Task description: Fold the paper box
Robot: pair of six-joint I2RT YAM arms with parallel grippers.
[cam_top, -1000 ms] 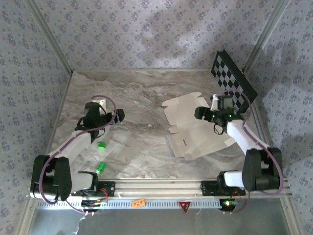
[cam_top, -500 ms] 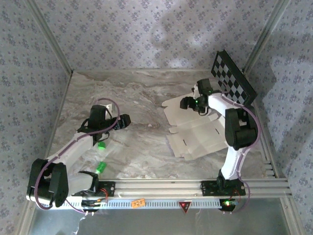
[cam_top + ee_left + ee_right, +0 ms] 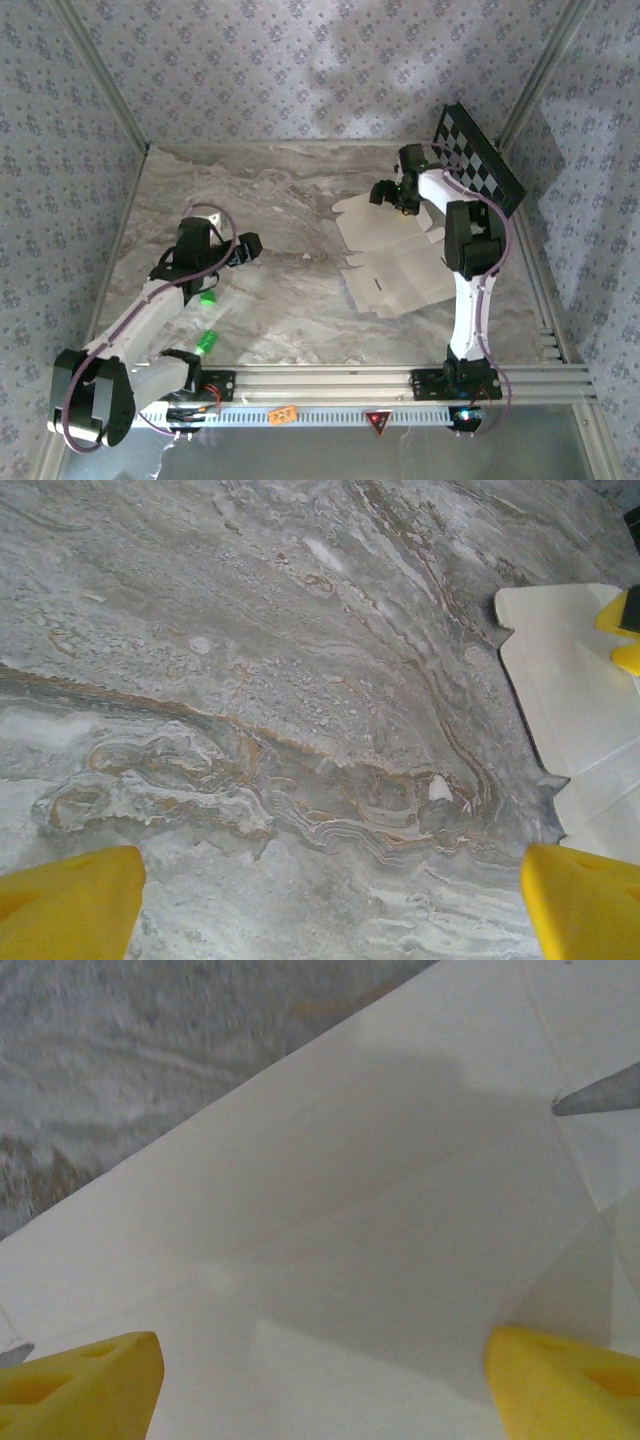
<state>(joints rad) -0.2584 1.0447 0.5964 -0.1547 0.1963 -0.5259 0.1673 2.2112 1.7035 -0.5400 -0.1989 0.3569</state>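
The paper box point(image 3: 390, 258) lies unfolded and flat on the marble table, cream-white side up, right of centre. My right gripper point(image 3: 381, 192) hovers at its far edge, open; in the right wrist view the yellow fingertips point(image 3: 80, 1380) stand wide apart over the bare cardboard point(image 3: 380, 1210), with nothing between them. My left gripper point(image 3: 248, 246) is left of the box, apart from it and open over bare marble. Its wrist view shows its gripper point(image 3: 325, 910) with wide-set jaws, and a corner flap of the box point(image 3: 575, 700) at the right edge.
A black-and-white checkerboard panel point(image 3: 478, 160) leans at the back right, just behind the right arm. Two small green objects point(image 3: 207, 297) lie under the left arm near the front. Patterned walls close in three sides; a metal rail point(image 3: 330, 382) runs along the near edge.
The right arm has swung from the box's right side out to its far edge, stretching away from its base. The left gripper has shifted a little right, toward the box.
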